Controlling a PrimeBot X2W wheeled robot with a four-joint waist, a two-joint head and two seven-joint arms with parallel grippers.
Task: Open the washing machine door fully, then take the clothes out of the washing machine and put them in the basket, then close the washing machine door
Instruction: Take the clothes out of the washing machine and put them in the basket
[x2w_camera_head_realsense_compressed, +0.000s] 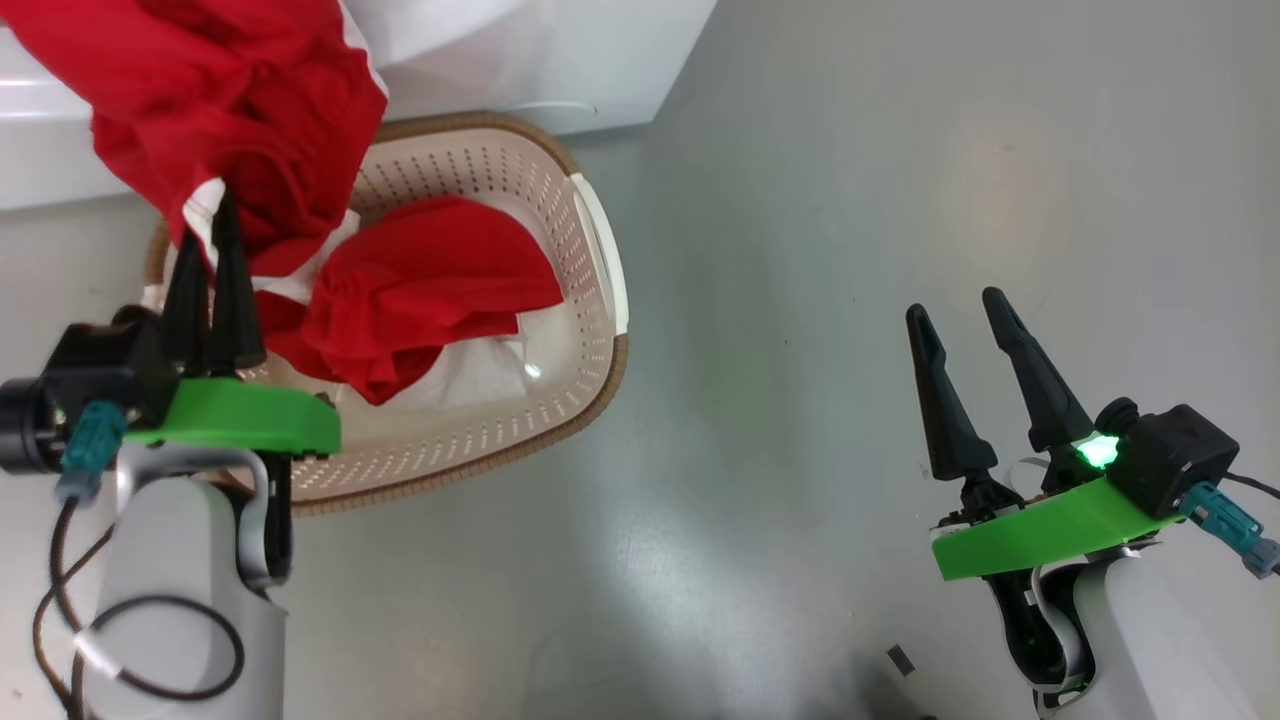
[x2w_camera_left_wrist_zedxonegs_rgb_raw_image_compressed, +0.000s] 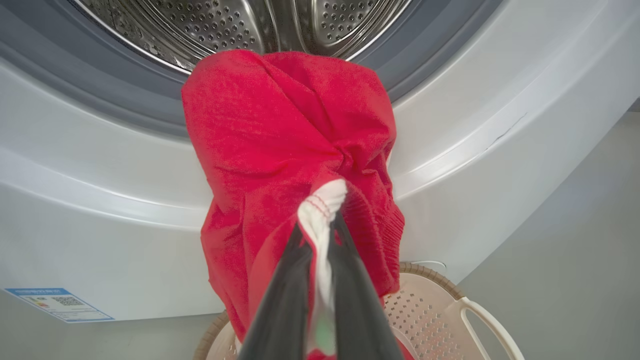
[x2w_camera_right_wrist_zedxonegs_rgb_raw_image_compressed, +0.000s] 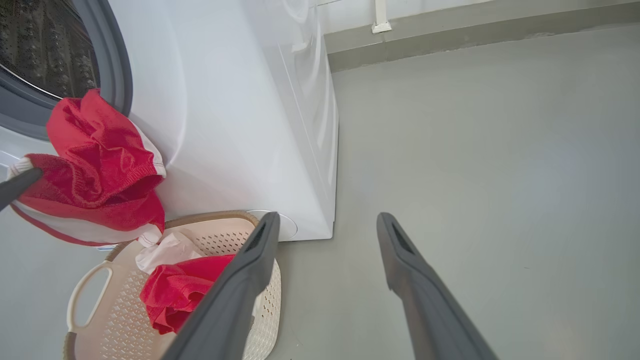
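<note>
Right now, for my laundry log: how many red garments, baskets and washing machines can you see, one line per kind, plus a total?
Red garments: 2
Basket: 1
Washing machine: 1
Total: 4

The clothes (x2w_camera_left_wrist_zedxonegs_rgb_raw_image_compressed: 280, 150) were matt knit cloth. The washing machine (x2w_camera_left_wrist_zedxonegs_rgb_raw_image_compressed: 100, 200) casing was glossy white, its drum (x2w_camera_left_wrist_zedxonegs_rgb_raw_image_compressed: 225, 25) perforated steel. The basket (x2w_camera_head_realsense_compressed: 572, 330) looked like matt perforated plastic.
</note>
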